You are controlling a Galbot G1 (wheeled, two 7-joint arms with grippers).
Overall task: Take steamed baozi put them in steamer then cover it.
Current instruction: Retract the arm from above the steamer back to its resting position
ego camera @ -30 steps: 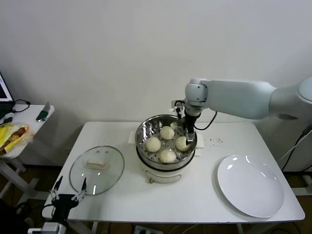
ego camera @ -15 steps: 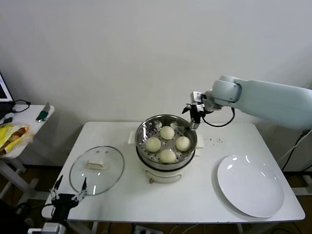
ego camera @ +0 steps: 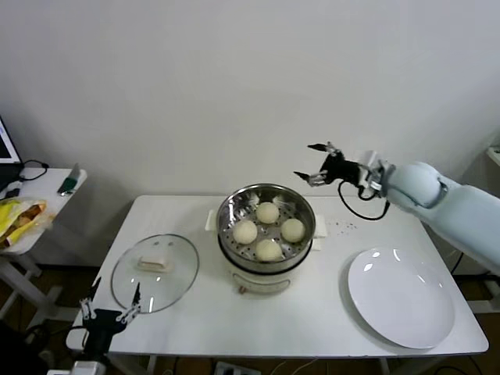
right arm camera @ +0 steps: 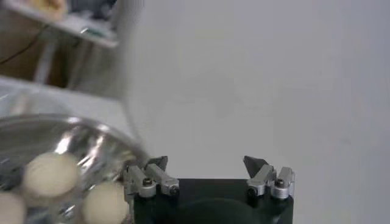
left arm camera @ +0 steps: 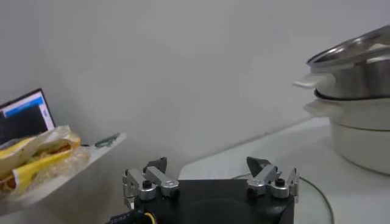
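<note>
Since 1 second ago the right gripper [ego camera: 319, 162] has lifted out of the steamer [ego camera: 266, 209] and swung back to the right; it now hangs in the air beyond the steamer's far right rim, fingers spread, holding nothing. All 4 baozi [ego camera: 268, 212] sit on the perforated floor of the steamer, which stands mid-table [ego camera: 195, 312]. Cover [ego camera: 155, 272] lies flat on the table to the steamer's left, handle up. Left gripper [ego camera: 108, 309] is parked low at the near left table edge, just beside the cover, fingers apart. White plate [ego camera: 401, 297] at the right.
</note>
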